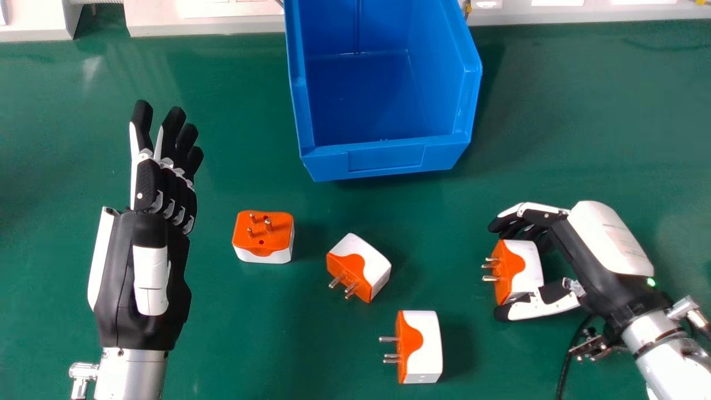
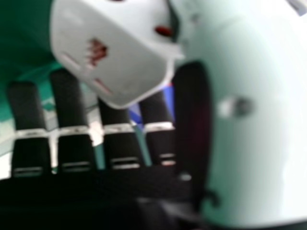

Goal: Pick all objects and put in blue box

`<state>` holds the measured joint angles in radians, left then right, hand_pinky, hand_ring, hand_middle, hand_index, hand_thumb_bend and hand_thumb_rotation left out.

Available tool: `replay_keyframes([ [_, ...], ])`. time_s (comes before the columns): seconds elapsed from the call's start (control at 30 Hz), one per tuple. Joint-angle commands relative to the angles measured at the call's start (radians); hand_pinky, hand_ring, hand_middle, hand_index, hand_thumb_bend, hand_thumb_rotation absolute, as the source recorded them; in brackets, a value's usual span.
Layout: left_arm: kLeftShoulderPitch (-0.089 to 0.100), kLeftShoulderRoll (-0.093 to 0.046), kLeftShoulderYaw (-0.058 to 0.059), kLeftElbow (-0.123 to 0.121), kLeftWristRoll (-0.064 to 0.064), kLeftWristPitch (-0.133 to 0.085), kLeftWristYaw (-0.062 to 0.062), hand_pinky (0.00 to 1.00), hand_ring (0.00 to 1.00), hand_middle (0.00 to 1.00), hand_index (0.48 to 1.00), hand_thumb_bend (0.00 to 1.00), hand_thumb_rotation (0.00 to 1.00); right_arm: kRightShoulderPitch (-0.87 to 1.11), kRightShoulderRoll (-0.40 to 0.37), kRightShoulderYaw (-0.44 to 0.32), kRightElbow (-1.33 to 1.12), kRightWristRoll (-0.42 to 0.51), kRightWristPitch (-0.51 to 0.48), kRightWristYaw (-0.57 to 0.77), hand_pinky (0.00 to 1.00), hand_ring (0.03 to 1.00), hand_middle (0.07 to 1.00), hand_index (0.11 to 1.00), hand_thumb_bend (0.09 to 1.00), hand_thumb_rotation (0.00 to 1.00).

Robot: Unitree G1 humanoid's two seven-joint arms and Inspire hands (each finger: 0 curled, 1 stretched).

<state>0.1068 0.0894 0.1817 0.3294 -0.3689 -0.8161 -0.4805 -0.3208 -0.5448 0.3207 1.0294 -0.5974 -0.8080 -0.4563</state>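
Observation:
My right hand (image 1: 577,255) is at the right of the head view, fingers and thumb curled round an orange and white adapter (image 1: 525,270) whose pins point left. In the right hand view the adapter's white end (image 2: 112,52) lies between the thumb and fingers of my right hand (image 2: 72,148). Three more adapters rest on the green table: one pins-up (image 1: 263,236), one tilted in the middle (image 1: 360,266), one nearer (image 1: 420,346). The blue box (image 1: 386,158) stands at the top centre. My left hand (image 1: 166,189) is at the left, fingers straight, holding nothing.
Green table (image 1: 233,100) surface surrounds the adapters and reaches up both sides of the box. White equipment (image 1: 205,22) lines the table's far edge. A black cable (image 1: 567,355) hangs beside the right wrist.

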Motion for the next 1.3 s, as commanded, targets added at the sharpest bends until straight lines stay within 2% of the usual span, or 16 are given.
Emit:
replay_keyframes([
  [0.0, -0.002, 0.003, 0.002, -0.018, 0.001, -0.007, 0.001, 1.0, 1.0, 1.0, 1.0, 0.95, 0.94, 0.007, -0.003, -0.012, 0.001, 0.009, -0.004, -0.014, 0.48, 0.541, 0.591, 0.615, 0.798, 0.0],
  [0.07, -0.002, 0.003, 0.002, -0.019, 0.001, -0.006, 0.001, 1.0, 1.0, 1.0, 1.0, 0.95, 0.94, 0.006, -0.002, -0.012, 0.002, 0.007, -0.003, -0.016, 0.48, 0.537, 0.586, 0.611, 0.797, 0.0],
  [0.13, -0.003, 0.004, 0.002, -0.017, 0.0, -0.006, 0.0, 1.0, 1.0, 1.0, 1.0, 0.95, 0.94, 0.009, -0.002, -0.012, -0.002, 0.008, -0.005, -0.015, 0.47, 0.529, 0.576, 0.568, 0.696, 0.04],
  [0.2, -0.003, 0.005, 0.003, -0.015, -0.003, -0.006, -0.002, 1.0, 1.0, 1.0, 1.0, 0.95, 0.94, 0.01, -0.004, -0.013, -0.009, 0.008, -0.007, -0.015, 0.47, 0.523, 0.57, 0.552, 0.66, 0.06],
  [0.33, -0.004, 0.005, 0.003, -0.014, -0.005, -0.006, -0.004, 1.0, 1.0, 1.0, 1.0, 0.95, 0.94, 0.011, -0.005, -0.014, -0.013, 0.006, -0.009, -0.019, 0.45, 0.485, 0.516, 0.535, 0.595, 0.03],
  [0.73, -0.006, 0.005, 0.002, -0.016, -0.006, -0.005, -0.004, 1.0, 1.0, 1.0, 1.0, 0.95, 0.94, 0.029, -0.004, -0.031, -0.055, 0.013, -0.002, -0.026, 0.39, 0.428, 0.472, 0.52, 0.54, 0.01],
  [1.03, -0.011, 0.005, 0.005, -0.01, -0.006, -0.007, -0.004, 1.0, 1.0, 1.0, 1.0, 0.95, 0.94, 0.036, -0.005, -0.044, -0.073, 0.018, -0.02, -0.041, 0.39, 0.424, 0.462, 0.518, 0.53, 0.0],
  [1.27, -0.012, 0.002, 0.002, -0.008, -0.002, -0.009, -0.002, 1.0, 1.0, 1.0, 1.0, 0.95, 0.94, 0.064, -0.003, -0.089, -0.131, 0.068, -0.055, -0.001, 0.39, 0.427, 0.459, 0.518, 0.527, 0.0],
])
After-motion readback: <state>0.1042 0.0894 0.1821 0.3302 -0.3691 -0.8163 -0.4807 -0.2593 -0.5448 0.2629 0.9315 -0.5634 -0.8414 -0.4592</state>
